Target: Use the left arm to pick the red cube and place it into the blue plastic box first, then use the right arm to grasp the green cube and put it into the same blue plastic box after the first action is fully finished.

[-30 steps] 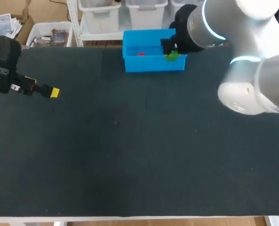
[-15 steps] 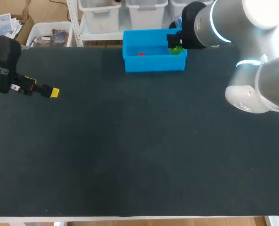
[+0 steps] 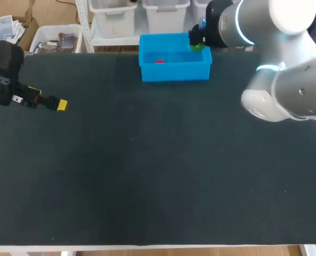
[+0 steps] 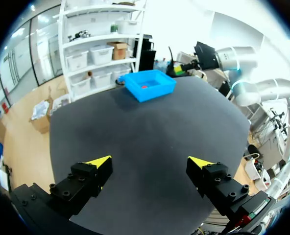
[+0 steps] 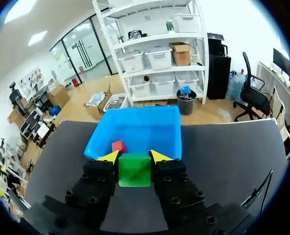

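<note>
The right gripper [image 3: 196,41], clamped on the green cube [image 3: 198,47], has drifted from the near right corner of the blue plastic box [image 3: 174,72] to above its far right corner. The red cube [image 3: 159,61] lies inside the box. The left gripper [image 3: 61,104] stays well left of the box, fingers wide apart.

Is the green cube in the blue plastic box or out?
Out: the right gripper is shut on the green cube at the edge of the blue plastic box; only the red cube lies inside.

Red cube [image 5: 118,146] inside blue plastic box [image 5: 140,126] — green cube [image 5: 134,169] between the jaws, seemingly over its rim.
</note>
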### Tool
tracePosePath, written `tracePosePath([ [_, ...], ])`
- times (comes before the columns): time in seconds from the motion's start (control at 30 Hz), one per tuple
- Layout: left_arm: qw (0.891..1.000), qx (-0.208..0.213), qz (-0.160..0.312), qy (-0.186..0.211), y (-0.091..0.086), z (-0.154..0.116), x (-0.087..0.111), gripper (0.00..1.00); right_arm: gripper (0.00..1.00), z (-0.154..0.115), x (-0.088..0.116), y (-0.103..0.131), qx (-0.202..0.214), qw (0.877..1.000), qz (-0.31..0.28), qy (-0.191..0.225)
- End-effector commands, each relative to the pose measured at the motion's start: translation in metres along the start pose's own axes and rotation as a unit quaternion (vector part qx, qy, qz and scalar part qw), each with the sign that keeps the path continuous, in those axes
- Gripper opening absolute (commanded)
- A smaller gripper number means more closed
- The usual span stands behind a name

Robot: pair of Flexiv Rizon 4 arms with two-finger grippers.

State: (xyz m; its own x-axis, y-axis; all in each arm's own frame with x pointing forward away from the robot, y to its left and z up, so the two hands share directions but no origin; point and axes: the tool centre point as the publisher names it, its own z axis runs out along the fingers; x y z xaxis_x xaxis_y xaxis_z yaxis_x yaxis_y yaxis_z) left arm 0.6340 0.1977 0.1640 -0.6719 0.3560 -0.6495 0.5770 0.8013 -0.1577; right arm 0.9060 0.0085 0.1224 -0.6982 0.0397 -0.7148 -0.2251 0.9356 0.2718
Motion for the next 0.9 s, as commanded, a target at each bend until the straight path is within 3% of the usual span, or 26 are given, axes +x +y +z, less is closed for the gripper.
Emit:
tracePosePath([
  [0.03, 1.0, 0.003, 0.001, -0.002, 0.001, 0.0, 0.001, 1.0, 0.0, 0.034, -0.015, -0.001, -0.014, 1.0, -0.001, 0.028],
  [0.37, 1.0, 0.003, 0.001, -0.002, 0.001, 0.0, 0.001, 1.0, 0.0, 0.066, -0.018, 0.003, -0.019, 0.999, 0.003, 0.039],
  [0.9, 1.0, 0.003, 0.001, -0.002, 0.001, 0.0, 0.001, 1.0, 0.0, 0.082, -0.014, 0.003, -0.022, 0.999, 0.005, 0.048],
])
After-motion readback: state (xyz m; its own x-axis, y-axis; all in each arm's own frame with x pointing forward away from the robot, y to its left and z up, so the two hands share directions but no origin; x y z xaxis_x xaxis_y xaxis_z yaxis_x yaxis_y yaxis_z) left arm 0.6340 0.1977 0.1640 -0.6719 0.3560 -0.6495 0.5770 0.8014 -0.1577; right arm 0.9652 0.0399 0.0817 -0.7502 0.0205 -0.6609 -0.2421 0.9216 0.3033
